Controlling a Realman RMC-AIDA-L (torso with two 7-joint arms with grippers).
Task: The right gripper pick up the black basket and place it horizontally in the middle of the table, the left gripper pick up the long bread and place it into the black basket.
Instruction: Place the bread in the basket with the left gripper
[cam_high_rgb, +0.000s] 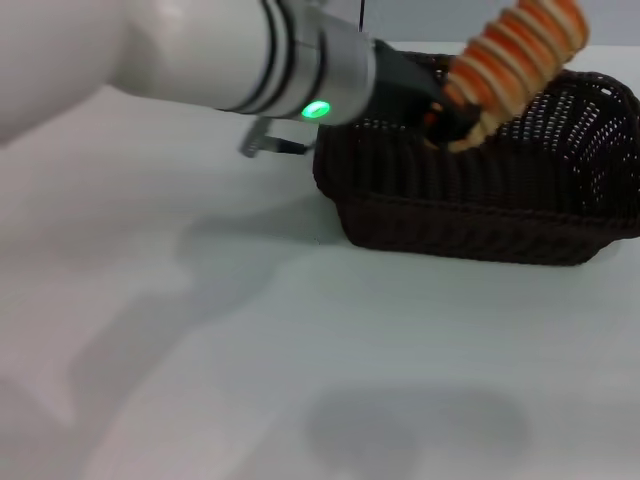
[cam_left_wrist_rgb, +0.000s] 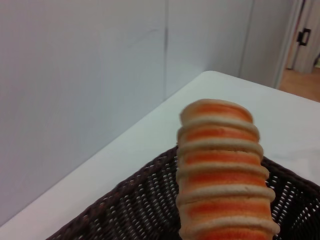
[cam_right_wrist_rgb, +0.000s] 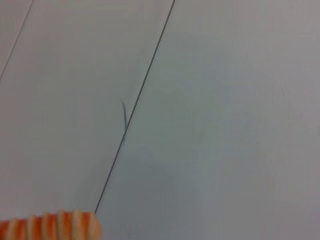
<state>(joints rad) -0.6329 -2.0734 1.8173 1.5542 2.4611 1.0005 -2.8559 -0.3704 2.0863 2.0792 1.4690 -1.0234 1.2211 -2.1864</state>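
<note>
While clamped in left tool (cam_high_rgb: 452, 125), long bread (cam_high_rgb: 515, 45) above black basket (cam_high_rgb: 520, 200).

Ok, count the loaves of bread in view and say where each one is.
1. The long bread is held by the left gripper, tilted up over the black basket. The basket floor is partly hidden.

bread (cam_high_rgb: 515, 45): orange-tan with pale cream crosswise stripes | basket (cam_high_rgb: 520, 190): dark brown-black, open woven wicker, pale gaps showing through the weave | table (cam_high_rgb: 300, 350): plain white | left arm (cam_high_rgb: 200, 50): white with black bands, silver cuff, green light (cam_high_rgb: 316, 109)
</note>
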